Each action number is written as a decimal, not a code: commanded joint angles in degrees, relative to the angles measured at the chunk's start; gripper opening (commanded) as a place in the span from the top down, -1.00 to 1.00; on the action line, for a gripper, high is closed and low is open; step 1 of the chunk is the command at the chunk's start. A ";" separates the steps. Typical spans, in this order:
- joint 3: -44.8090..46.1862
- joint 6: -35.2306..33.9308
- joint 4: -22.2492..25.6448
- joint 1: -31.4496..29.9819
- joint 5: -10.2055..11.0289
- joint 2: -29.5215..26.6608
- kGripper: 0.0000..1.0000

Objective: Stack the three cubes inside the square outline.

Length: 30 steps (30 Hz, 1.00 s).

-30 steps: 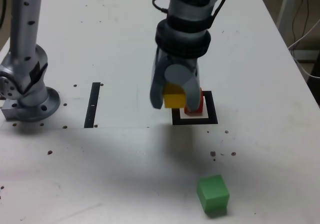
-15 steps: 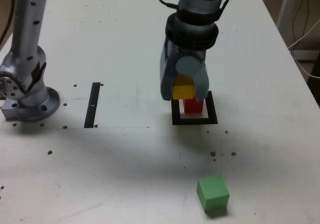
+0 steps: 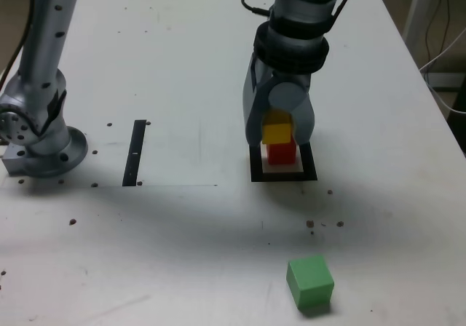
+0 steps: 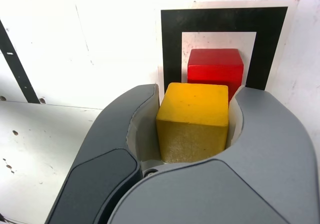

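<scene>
Nearest the camera in the exterior view, the green cube (image 3: 311, 283) sits alone on the white table (image 3: 182, 253), toward the exterior view's right and well apart from everything else, turned slightly askew. A few small dark specks (image 3: 324, 224) dot the tabletop between it and the square outline (image 3: 283, 174). Farther back, that outline lies flat on the table, a thick black border around a pale centre, and the red cube (image 3: 281, 153) stands inside it; the wrist view shows the red cube (image 4: 215, 66) resting on the pale centre, close to one inner edge of the outline (image 4: 170, 44). The gripper (image 3: 277, 131) hangs over the outline with its jaws drawn in narrow and clamped on the yellow cube (image 3: 277, 132), one grey jaw pressed to each side of it. In the wrist view the yellow cube (image 4: 193, 120) is seated deep between the curved jaws of the gripper (image 4: 195, 134), with the red cube just beyond it. From the exterior view the yellow cube appears directly above the red one and very close to it; whether the two touch cannot be told. To the exterior view's left of the outline, a thin black strip (image 3: 135, 152) lies on the table, and beyond that stands the arm's grey base (image 3: 40, 140). The arm (image 3: 306, 20) rises from the gripper toward the far edge of the table.
</scene>
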 commanded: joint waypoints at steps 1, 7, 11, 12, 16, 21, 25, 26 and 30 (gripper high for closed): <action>-0.34 0.16 -0.33 0.25 0.08 0.41 0.41; -0.59 1.24 -1.56 0.76 0.12 1.34 0.02; -0.58 2.20 -2.02 1.02 -0.01 1.73 -0.73; -0.52 2.30 -2.05 1.08 -0.03 1.76 -0.86; -0.17 2.32 -2.08 1.41 0.05 1.81 -0.99; 0.25 2.37 -2.11 1.79 0.22 1.71 -0.99; 0.51 2.33 -2.13 1.86 0.93 0.85 -0.99; 0.65 2.23 -2.09 1.86 1.24 0.46 -0.99; 1.68 1.30 -1.66 1.66 2.67 -1.79 -0.99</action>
